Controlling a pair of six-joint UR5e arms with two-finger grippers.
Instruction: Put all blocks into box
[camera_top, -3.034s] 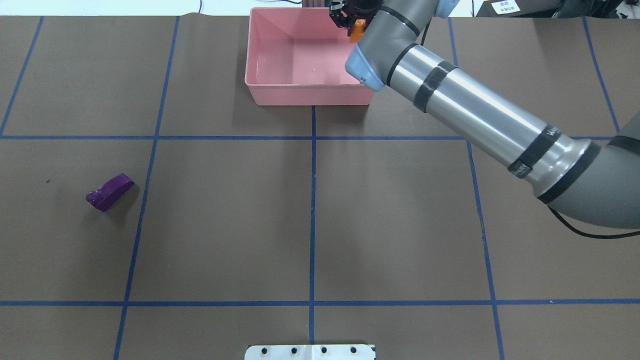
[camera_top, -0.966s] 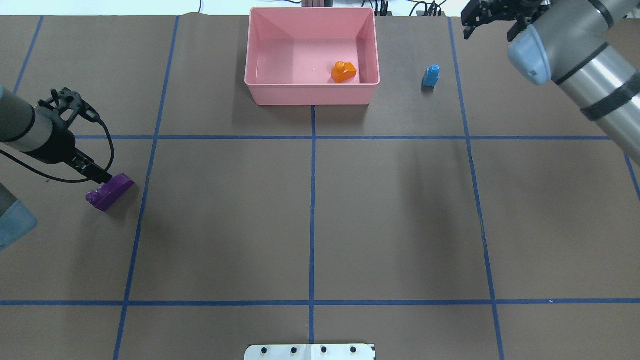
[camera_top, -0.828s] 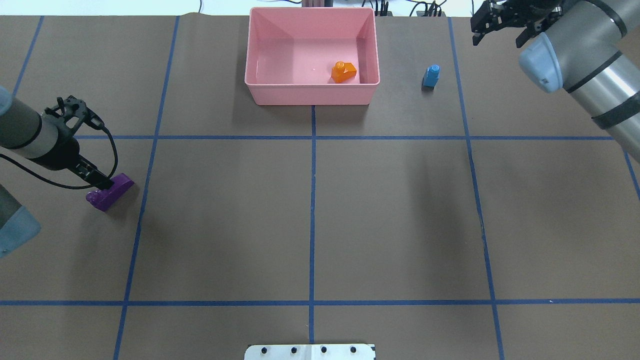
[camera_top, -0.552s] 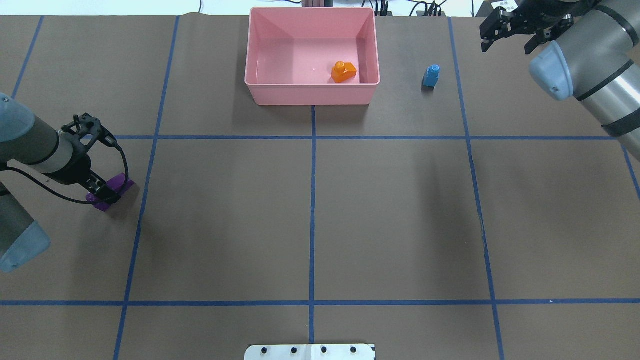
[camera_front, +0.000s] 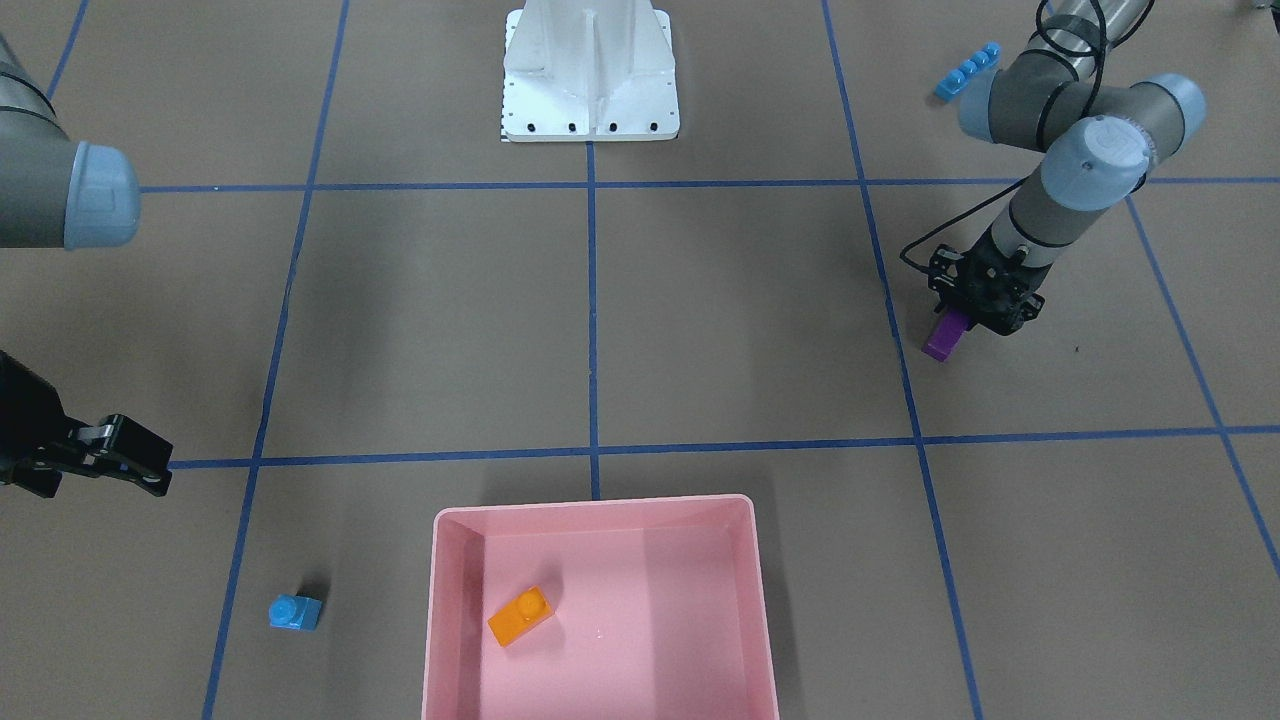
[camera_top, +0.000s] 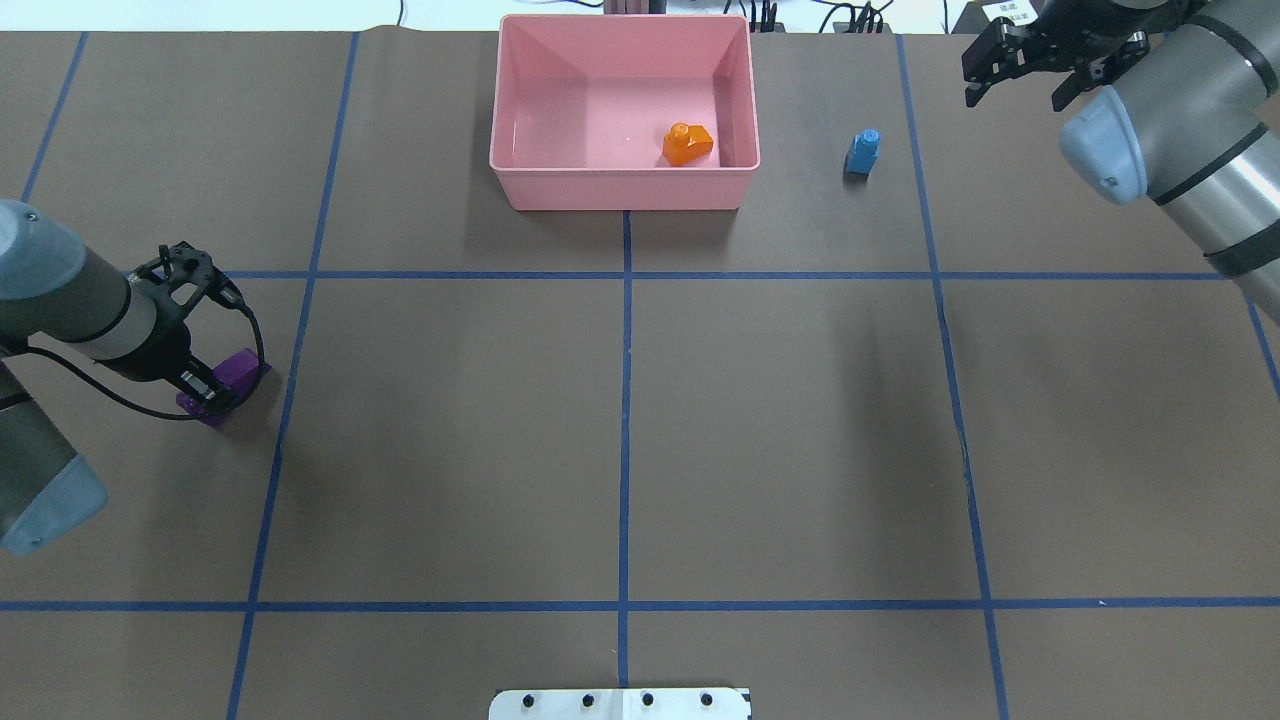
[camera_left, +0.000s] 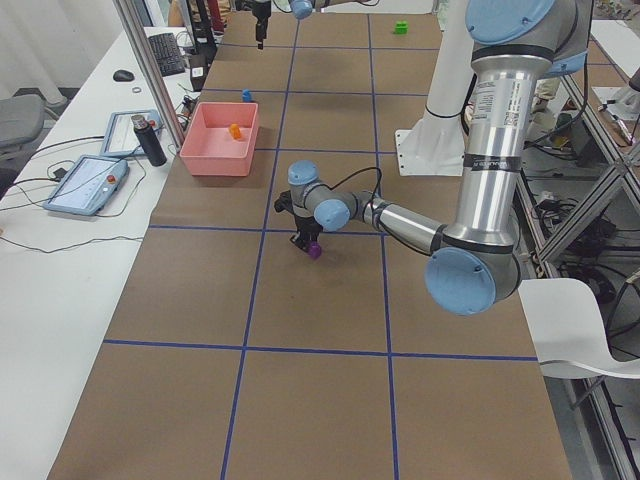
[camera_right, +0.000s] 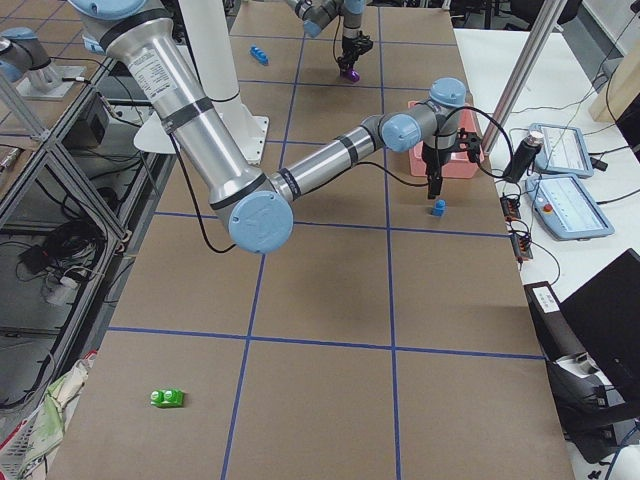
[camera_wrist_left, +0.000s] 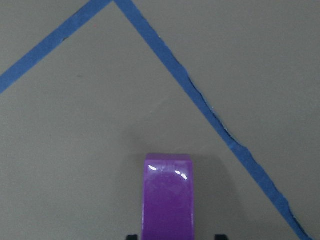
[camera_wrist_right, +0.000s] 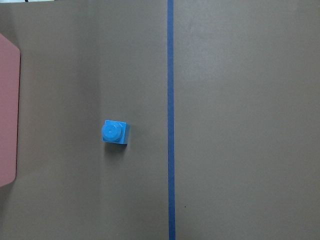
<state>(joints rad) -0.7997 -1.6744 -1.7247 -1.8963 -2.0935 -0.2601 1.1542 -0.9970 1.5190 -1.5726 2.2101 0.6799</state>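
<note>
The pink box (camera_top: 620, 190) stands at the table's far middle with the orange brick (camera_top: 688, 145) inside it. The purple brick (camera_top: 240, 368) lies on the left of the table. My left gripper (camera_top: 207, 386) is down over it, open, with a fingertip (camera_wrist_left: 131, 236) on each side of the brick (camera_wrist_left: 167, 197). The small blue cube (camera_top: 862, 152) stands right of the box. My right gripper (camera_top: 1012, 80) hangs open and empty to the cube's right, above the table. The long blue brick (camera_front: 967, 70) lies behind my left arm. The green brick (camera_right: 167, 398) lies far off on my right.
The white metal base (camera_front: 590, 70) sits at the robot's edge of the table. Blue tape lines cross the brown table cover. Tablets and a bottle (camera_left: 150, 140) stand on the side bench beyond the box.
The right gripper let the orange brick drop into the box and moved off to the right. The left arm came in and lowered its gripper around the purple brick.
</note>
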